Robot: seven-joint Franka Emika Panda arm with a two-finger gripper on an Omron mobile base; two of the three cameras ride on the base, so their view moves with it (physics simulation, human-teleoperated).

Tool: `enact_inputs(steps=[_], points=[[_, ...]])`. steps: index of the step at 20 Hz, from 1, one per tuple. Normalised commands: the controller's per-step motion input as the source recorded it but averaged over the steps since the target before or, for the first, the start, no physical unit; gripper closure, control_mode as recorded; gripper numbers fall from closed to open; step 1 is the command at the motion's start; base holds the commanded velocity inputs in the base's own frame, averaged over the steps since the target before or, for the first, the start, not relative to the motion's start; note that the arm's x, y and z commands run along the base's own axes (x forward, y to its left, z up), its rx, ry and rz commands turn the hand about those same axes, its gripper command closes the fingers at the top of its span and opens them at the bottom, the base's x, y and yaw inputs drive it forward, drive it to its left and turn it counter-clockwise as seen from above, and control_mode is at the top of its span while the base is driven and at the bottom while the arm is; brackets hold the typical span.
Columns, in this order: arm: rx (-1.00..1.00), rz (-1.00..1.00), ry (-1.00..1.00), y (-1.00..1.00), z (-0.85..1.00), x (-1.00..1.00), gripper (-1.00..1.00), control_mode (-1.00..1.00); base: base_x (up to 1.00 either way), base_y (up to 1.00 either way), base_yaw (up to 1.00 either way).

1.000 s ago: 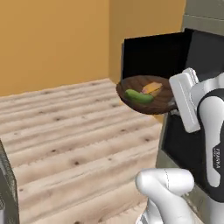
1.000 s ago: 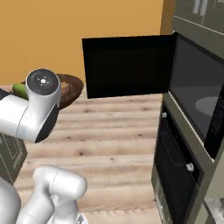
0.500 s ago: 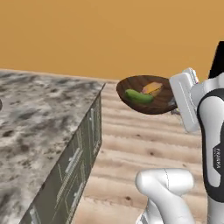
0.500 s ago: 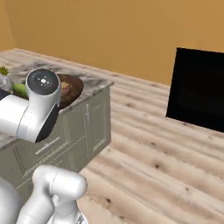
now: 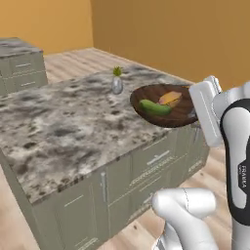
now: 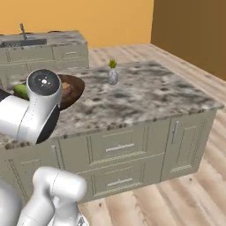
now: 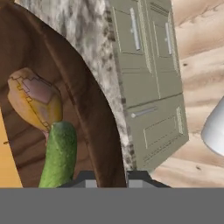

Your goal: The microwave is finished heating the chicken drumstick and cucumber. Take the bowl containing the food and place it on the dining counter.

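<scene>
The pincer [image 7: 107, 177] is clamped on the rim of the bowl [image 5: 163, 105], held above the marble surface [image 5: 63, 132] near its edge. The left base view shows cucumber [image 5: 155, 108] and drumstick [image 5: 170, 97] inside. The right base view adds a small vase [image 6: 113, 76] and a far sink counter [image 6: 42, 42].

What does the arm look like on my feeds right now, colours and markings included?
The arm is glossy white with rounded links and dark grey-black joint bands; small dark lettering runs down its forearm. In the right base view a round white joint cap has a grey centre. The fingers are small, dark and blocky.
</scene>
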Motion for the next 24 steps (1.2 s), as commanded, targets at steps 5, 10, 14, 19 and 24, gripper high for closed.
enact_inputs(steps=[5, 10, 14, 19, 24], points=[[0.00, 0.00, 0.00, 0.00, 0.00, 0.00, 1.00, 1.00, -0.32, 0.34, 0.96], [0.00, 0.00, 0.00, 0.00, 0.00, 0.00, 1.00, 1.00, -0.18, 0.21, 0.75], [0.00, 0.00, 0.00, 0.00, 0.00, 0.00, 1.00, 1.00, 0.00, 0.13, 0.25], [0.00, 0.00, 0.00, 0.00, 0.00, 0.00, 1.00, 1.00, 0.00, 0.00, 0.01], [0.00, 0.00, 0.00, 0.00, 0.00, 0.00, 1.00, 1.00, 0.00, 0.00, 0.00]])
